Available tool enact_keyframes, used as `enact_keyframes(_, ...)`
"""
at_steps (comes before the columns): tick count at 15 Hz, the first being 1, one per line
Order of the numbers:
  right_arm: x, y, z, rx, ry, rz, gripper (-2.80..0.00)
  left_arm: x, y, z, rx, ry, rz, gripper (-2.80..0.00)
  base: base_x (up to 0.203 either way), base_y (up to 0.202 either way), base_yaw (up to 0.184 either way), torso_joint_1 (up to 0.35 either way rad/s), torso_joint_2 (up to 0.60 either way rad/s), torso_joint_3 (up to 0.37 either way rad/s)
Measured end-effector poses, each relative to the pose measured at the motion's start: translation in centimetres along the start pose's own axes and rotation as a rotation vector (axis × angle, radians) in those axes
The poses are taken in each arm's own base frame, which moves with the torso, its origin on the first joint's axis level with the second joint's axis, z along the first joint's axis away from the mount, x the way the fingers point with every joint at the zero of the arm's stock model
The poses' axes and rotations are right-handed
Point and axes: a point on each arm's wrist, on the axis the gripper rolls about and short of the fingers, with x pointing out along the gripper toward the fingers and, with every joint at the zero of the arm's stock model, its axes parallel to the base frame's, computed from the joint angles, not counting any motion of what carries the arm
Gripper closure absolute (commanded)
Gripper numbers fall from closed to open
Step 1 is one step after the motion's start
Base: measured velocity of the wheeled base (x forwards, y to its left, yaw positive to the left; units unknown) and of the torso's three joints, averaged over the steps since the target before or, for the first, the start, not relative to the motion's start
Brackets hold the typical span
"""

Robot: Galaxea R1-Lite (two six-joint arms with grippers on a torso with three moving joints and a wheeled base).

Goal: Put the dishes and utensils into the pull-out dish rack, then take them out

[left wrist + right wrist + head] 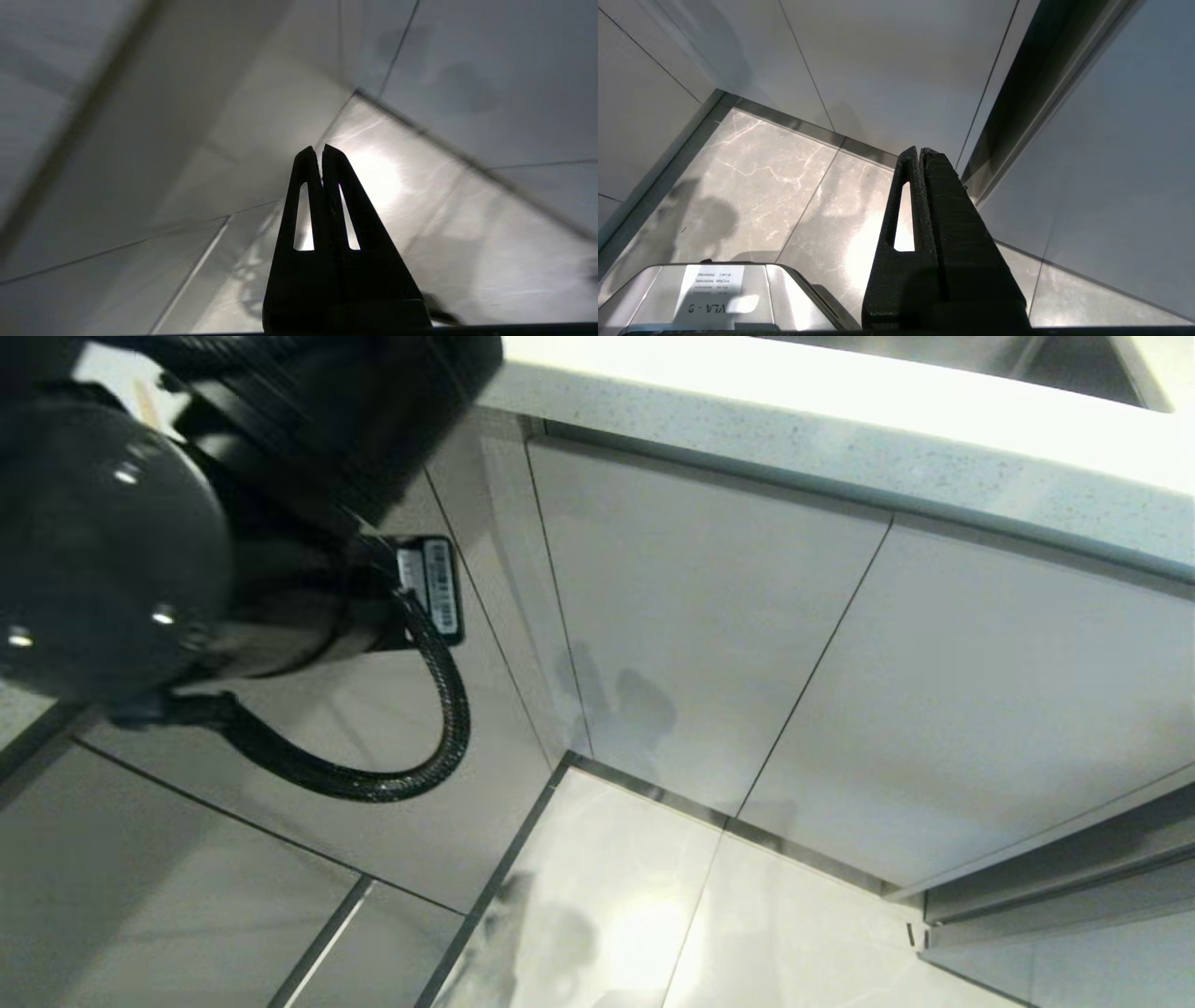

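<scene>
My left gripper was clenched on nothing, its two black fingers pressed tip to tip, and it pointed down at the glossy marbled floor tile near the foot of the pale cabinet fronts; that view was smeared, so little else could be told from it. My right gripper was likewise pressed together and empty, hanging low above the same kind of floor tile, beside a dark gap between two cabinet panels. Only that right wrist view showed a silver-grey part of my own base, carrying a white sticker seen upside down that read "VLA - 8", with smaller lines above it too small for me to make out. Only my head view clearly showed the speckled countertop above the cabinet doors, and my left arm filling its upper left corner — black, with a braided cable looping beneath it and a small barcode label whose print I could not read. Neither gripper appeared in the head view. The dishes, the utensils and the wire rack showed in none of the three views — only shut pale fronts.
</scene>
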Motion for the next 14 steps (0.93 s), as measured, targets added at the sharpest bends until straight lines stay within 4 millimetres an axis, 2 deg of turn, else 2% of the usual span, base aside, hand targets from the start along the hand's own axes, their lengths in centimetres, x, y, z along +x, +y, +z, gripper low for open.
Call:
enact_keyframes(3, 0.0, 0.0, 0.0, 0.0, 0.0, 0.0, 0.0, -2.9, 4.5, 3.2, -0.173, -0.07, -0.093, 0.0, 0.0, 0.0, 0.0, 0.0, 0.0, 0.0)
enact_keyframes(5, 0.0, 0.0, 0.0, 0.0, 0.0, 0.001, 0.0, -4.5, 8.6, 5.3, -0.302, -0.135, -0.149, 0.0, 0.0, 0.0, 0.0, 0.0, 0.0, 0.0)
enact_keyframes(7, 0.0, 0.0, 0.0, 0.0, 0.0, 0.0, 0.0, -5.6, 12.5, 6.6, -0.397, -0.195, -0.209, 0.0, 0.0, 0.0, 0.0, 0.0, 0.0, 0.0)
enact_keyframes(11, 0.0, 0.0, 0.0, 0.0, 0.0, 0.0, 0.0, -7.8, 18.4, 7.3, -0.482, -0.351, -0.337, 0.0, 0.0, 0.0, 0.0, 0.0, 0.0, 0.0)
enact_keyframes(14, 0.0, 0.0, 0.0, 0.0, 0.0, 0.0, 0.0, -9.9, 21.5, 6.1, -0.458, -0.448, -0.384, 0.0, 0.0, 0.0, 0.0, 0.0, 0.0, 0.0)
